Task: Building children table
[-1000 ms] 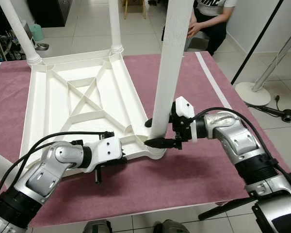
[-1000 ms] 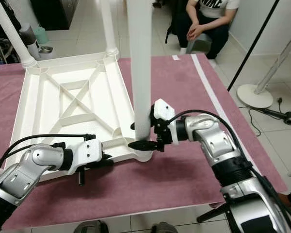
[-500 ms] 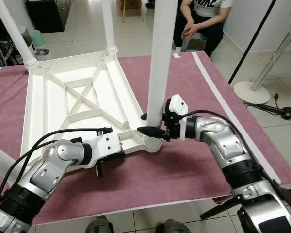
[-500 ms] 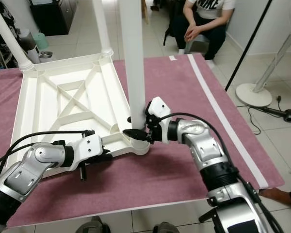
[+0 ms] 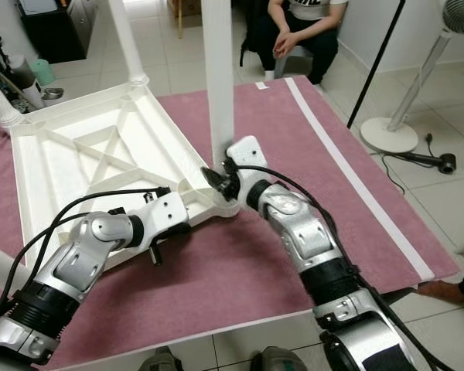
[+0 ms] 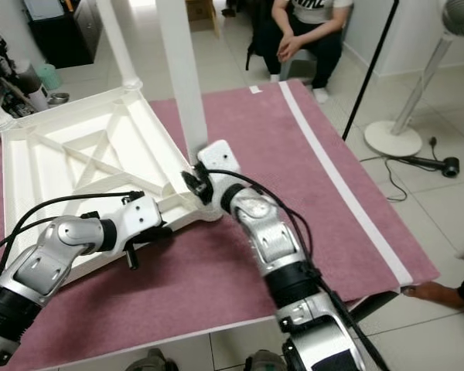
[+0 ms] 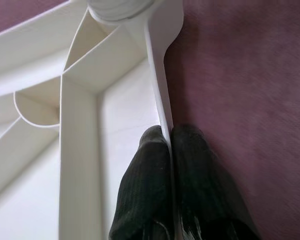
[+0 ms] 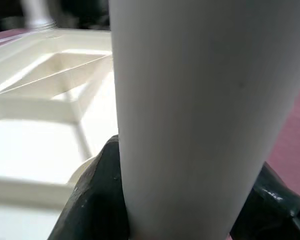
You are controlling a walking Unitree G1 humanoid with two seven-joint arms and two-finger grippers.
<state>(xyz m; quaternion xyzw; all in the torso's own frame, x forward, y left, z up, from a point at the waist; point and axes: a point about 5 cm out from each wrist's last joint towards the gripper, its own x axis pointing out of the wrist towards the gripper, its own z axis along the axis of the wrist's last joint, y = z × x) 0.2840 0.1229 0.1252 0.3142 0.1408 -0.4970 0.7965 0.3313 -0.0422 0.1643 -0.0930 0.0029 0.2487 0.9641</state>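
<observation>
The white children's table (image 5: 85,154) lies upside down on a mauve cloth (image 5: 294,124). Its near-right leg (image 5: 219,85) stands upright in the corner socket. My right gripper (image 5: 216,179) is shut on that leg just above the socket. In the right wrist view the leg (image 8: 190,100) sits between the black fingers (image 8: 97,200). My left gripper (image 7: 169,145) is shut on the table's thin rim (image 7: 157,90) along the near edge, left of that corner. Other legs (image 5: 127,39) stand at the far corners.
A person (image 5: 294,31) sits on a stool beyond the cloth's far edge. To the right stand a fan base (image 5: 387,131) and a slanted black pole (image 5: 379,62). A hand (image 5: 448,290) rests on the floor at the right. A white stripe (image 5: 348,170) runs along the cloth.
The whole view has swung round as the camera moved. My right forearm has come round nearer to me while its gripper stays on the leg's base. The left gripper keeps its hold on the rim.
</observation>
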